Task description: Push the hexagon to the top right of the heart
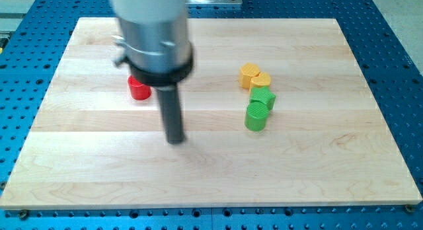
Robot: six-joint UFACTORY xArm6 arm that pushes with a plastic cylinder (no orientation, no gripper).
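A yellow hexagon [248,73] lies right of the board's middle, touching a yellow heart [262,80] on the heart's upper left. My tip [176,141] rests on the wood well to the left of and below both, touching no block. The rod rises from it into the wide grey and black arm body [155,38].
A green block [263,96] sits just below the heart, and a green cylinder [256,116] sits just below that. A red block [138,89] lies up and left of my tip, partly hidden by the arm body. The wooden board [330,164] lies on a blue perforated table.
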